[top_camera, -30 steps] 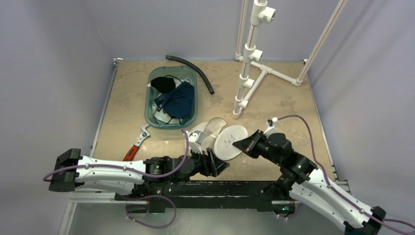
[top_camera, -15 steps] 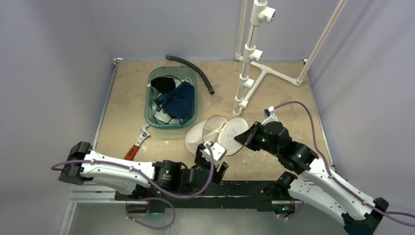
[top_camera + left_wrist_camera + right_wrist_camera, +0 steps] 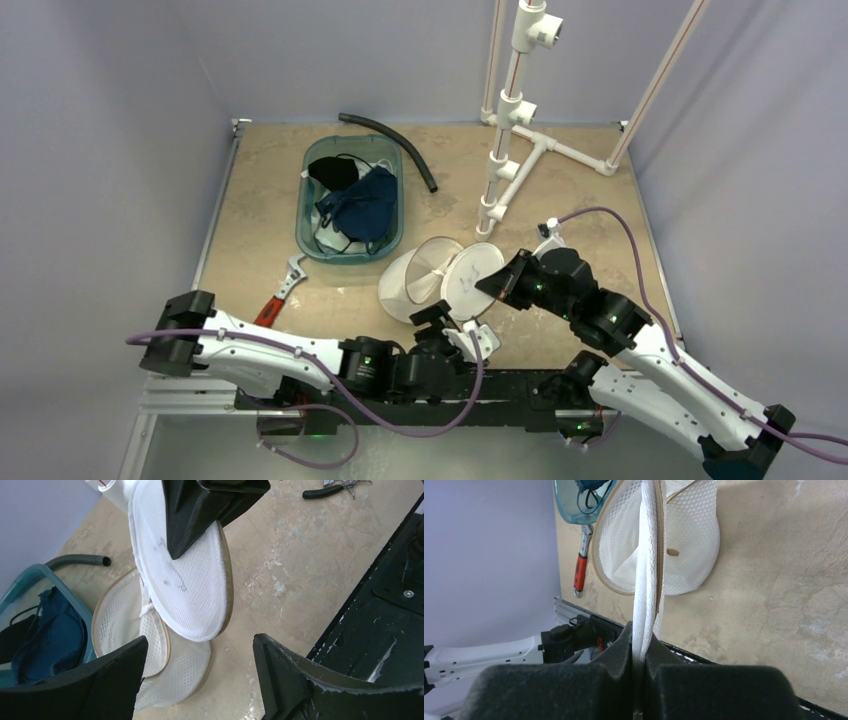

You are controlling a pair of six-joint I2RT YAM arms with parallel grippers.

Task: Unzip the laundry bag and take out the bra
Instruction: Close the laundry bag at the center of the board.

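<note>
The white mesh laundry bag (image 3: 408,282) lies on its side with its mouth open. Its flat round top (image 3: 476,278), with a faint black outline, stands on edge. My right gripper (image 3: 494,287) is shut on the rim of that top (image 3: 647,565), jaws pinching the white zip edge. The bag body (image 3: 689,540) hangs behind it. My left gripper (image 3: 463,334) is open and empty near the table's front edge, below the bag. The left wrist view shows the top (image 3: 192,587), the open pouch (image 3: 120,625) and the right fingers (image 3: 200,510). No bra is clearly visible.
A teal tub (image 3: 305,235) with dark garments stands behind the bag. A red-handled wrench (image 3: 276,298) lies to its front left. A black hose (image 3: 392,142) and a white PVC stand (image 3: 508,160) are at the back. Pliers (image 3: 330,487) lie to the right.
My left gripper has opened wider and turned. My right gripper has raised the top on edge, and the bag mouth has opened.
</note>
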